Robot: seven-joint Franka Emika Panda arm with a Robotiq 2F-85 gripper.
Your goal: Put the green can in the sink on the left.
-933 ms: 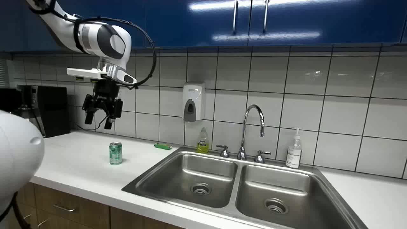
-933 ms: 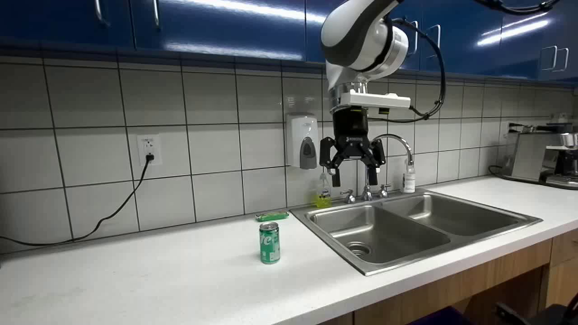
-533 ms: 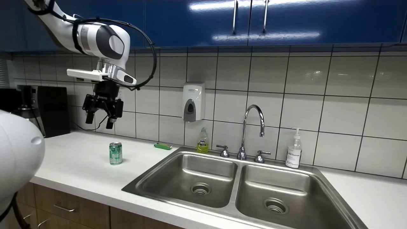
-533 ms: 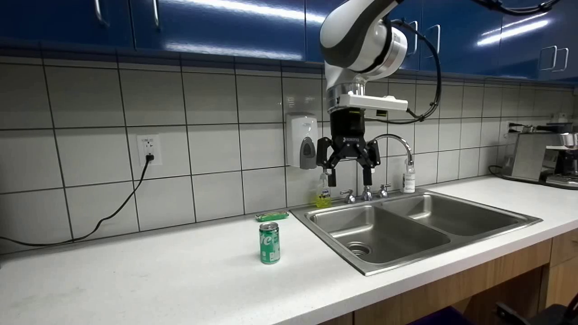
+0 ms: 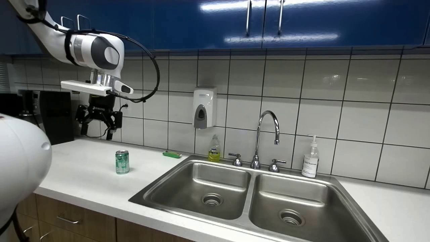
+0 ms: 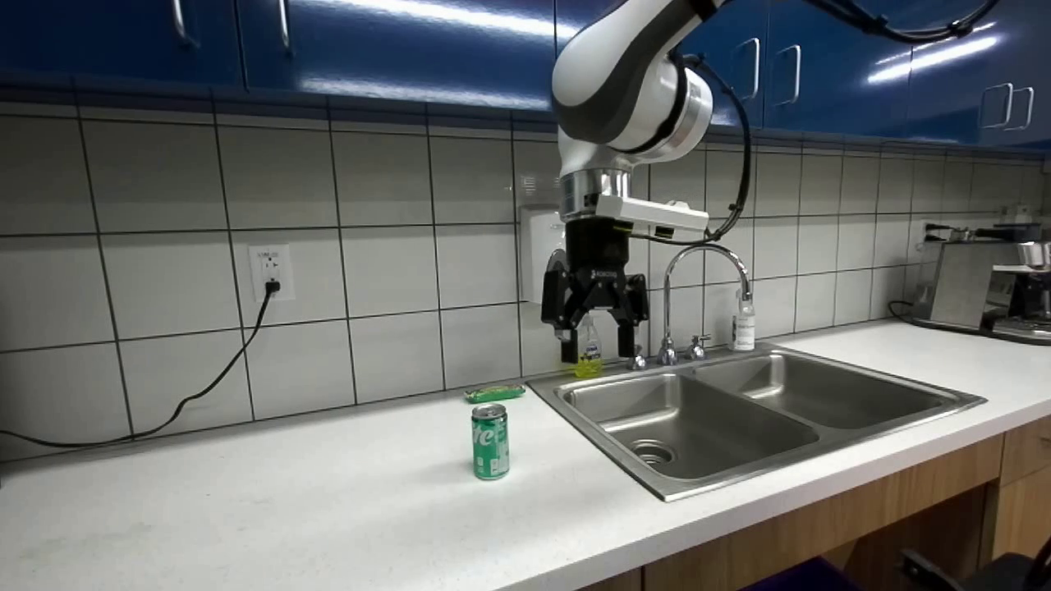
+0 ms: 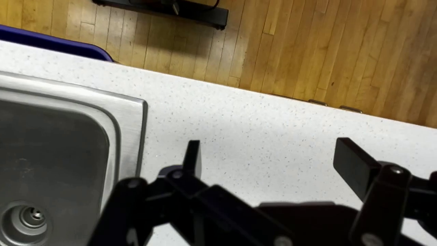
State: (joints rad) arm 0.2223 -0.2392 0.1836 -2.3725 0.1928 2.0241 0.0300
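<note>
The pincer (image 6: 598, 345) is released, its fingers (image 7: 355, 167) wide apart, above the desk (image 6: 328, 509). The can (image 6: 490, 443) stands between the desk's back and front edges, near the sink (image 7: 131, 130). Only the wrist view shows the floor (image 7: 307, 51).

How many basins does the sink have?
2, in both exterior views: the rectangular steel left basin, nearer the green cylindrical can, and a similar steel right basin, farther from it. The wrist view shows part of one.
</note>
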